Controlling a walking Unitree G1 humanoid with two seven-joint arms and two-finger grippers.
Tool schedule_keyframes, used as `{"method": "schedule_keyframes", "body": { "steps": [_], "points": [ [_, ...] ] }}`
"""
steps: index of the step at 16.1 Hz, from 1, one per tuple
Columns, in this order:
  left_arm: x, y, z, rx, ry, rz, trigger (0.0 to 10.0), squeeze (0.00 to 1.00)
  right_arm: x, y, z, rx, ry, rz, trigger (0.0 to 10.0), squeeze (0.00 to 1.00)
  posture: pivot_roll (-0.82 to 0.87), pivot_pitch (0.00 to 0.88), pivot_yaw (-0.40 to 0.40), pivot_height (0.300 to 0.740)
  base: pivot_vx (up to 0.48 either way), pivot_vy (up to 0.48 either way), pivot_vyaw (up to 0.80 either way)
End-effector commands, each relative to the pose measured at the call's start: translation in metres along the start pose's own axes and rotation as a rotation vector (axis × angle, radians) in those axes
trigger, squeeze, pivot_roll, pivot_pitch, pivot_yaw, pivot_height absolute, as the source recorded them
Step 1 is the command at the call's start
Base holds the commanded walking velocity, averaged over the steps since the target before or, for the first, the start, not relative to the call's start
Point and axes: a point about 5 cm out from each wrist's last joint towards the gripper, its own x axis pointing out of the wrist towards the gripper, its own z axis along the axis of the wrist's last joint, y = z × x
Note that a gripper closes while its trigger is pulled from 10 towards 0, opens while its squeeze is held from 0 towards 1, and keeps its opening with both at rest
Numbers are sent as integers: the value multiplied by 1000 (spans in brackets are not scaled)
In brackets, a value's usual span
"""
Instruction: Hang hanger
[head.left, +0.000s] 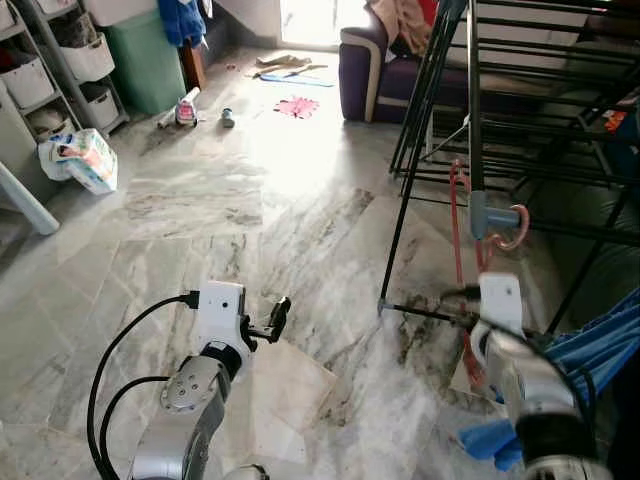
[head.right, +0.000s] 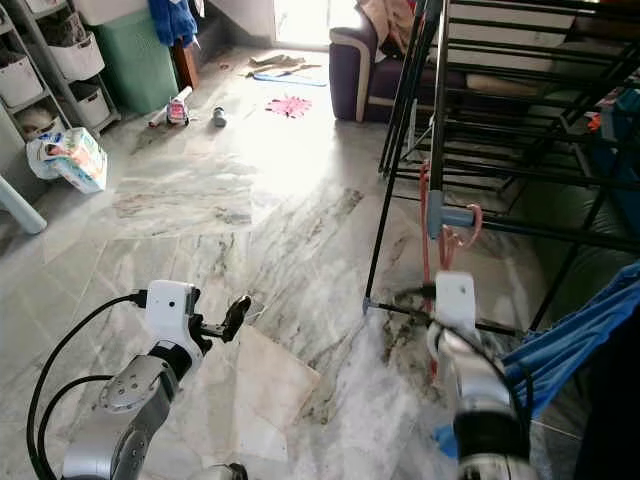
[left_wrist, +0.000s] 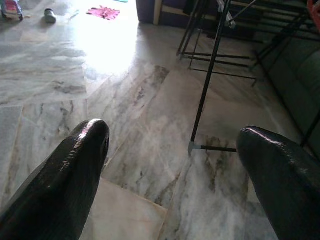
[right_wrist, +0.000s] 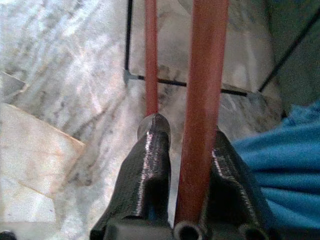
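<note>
Polished marble-look floor (head.left: 300, 230), grey-veined, glossy w/ window glare. Drying rack (head.left: 470, 110): thin black metal tubing, matt, w/ a grey plastic joint. Hanger (right_wrist: 202, 100): smooth red-pink plastic, slight sheen, clamped btwn the right gripper (right_wrist: 182, 165) fingers (right_wrist: 150, 170), black & finely textured. Left gripper (left_wrist: 175, 165) pads (left_wrist: 75, 165) glossy black, spread wide. Arms brushed silver metal, white plastic wrist housings. Blue cloth (head.left: 600, 345), soft, matt.

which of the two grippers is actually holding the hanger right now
The right gripper: its fingers are shut on a bar of the pink hanger. The left gripper is open and holds nothing.
</note>
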Motion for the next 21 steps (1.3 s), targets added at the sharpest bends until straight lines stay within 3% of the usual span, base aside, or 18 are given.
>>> {"method": "schedule_keyframes", "body": {
  "steps": [1,6,13,17,21],
  "points": [
    [-1,-4,4,9,-8,-23,10000,0,-4,-5,12,-8,-65,-27,10000,1000,67,82,-15,740,0,0,0],
    [-4,1,1,46,7,21,10000,0,-23,-16,13,-27,-203,-78,10000,1000,67,84,-13,740,0,0,0],
    [-19,5,7,143,-74,4,10000,0,-58,-28,18,-17,-381,-112,10000,1000,67,67,-15,740,0,0,0],
    [-25,4,2,136,-83,17,10000,0,-79,-34,29,-36,-476,-137,10000,1000,59,45,-14,740,0,0,0],
    [-22,2,7,154,-103,-4,10000,0,-79,-27,37,-44,-510,-95,10000,1000,54,57,-9,740,0,0,0]
  ]
}}
